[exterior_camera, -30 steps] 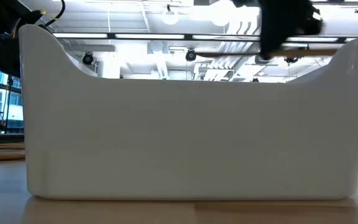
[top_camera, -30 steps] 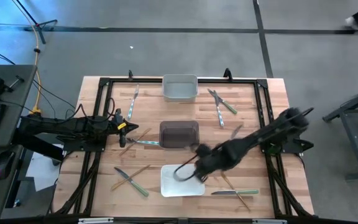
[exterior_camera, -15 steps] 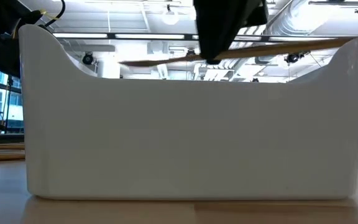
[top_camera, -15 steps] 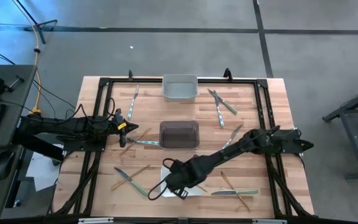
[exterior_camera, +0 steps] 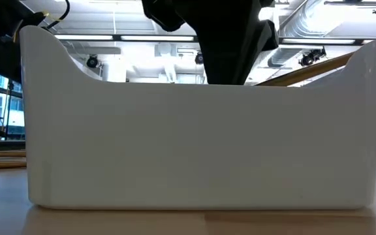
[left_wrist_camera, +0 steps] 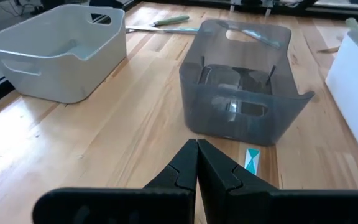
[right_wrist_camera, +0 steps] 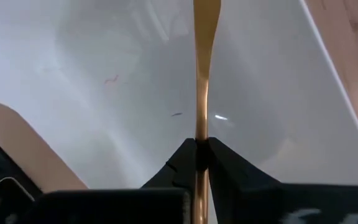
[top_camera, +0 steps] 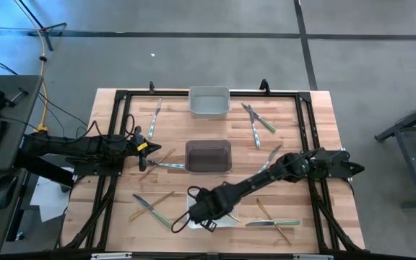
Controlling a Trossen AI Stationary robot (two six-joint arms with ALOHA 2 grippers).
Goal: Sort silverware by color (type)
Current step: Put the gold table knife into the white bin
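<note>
My right gripper (top_camera: 201, 209) points down into the white bin (top_camera: 231, 221) near the table's front edge, shut on a tan wooden utensil (right_wrist_camera: 205, 56). In the low view the utensil's one end (exterior_camera: 318, 67) slants up over the bin's rim (exterior_camera: 371, 49); the rest is hidden behind the bin wall. My left gripper (top_camera: 149, 146) waits shut at the table's left, clear of everything. Other silverware lies flat on the table: green, pale and wooden pieces (top_camera: 152, 206) at the front left, more (top_camera: 258, 119) at the back right. My right gripper pinches the wooden utensil's slim shaft (right_wrist_camera: 201, 132) between its two fingers, coming from above and pointing down. The utensil is tilted, one end higher than the bin's rim. The bin wall hides whether its lower end touches the bin's floor.
A dark see-through bin (top_camera: 208, 155) stands mid-table and a grey bin (top_camera: 209, 101) at the far edge. Loose utensils (top_camera: 163, 163) lie at the front right (top_camera: 276, 221), beside the dark bin and at the far left (top_camera: 157, 112). A black frame borders the table.
My right gripper has gone toward the table's left and near edge and down, over and into the white bin, carrying the wooden utensil. The utensil, level above the bin a second ago, now slants with one end raised over the bin's rim.
</note>
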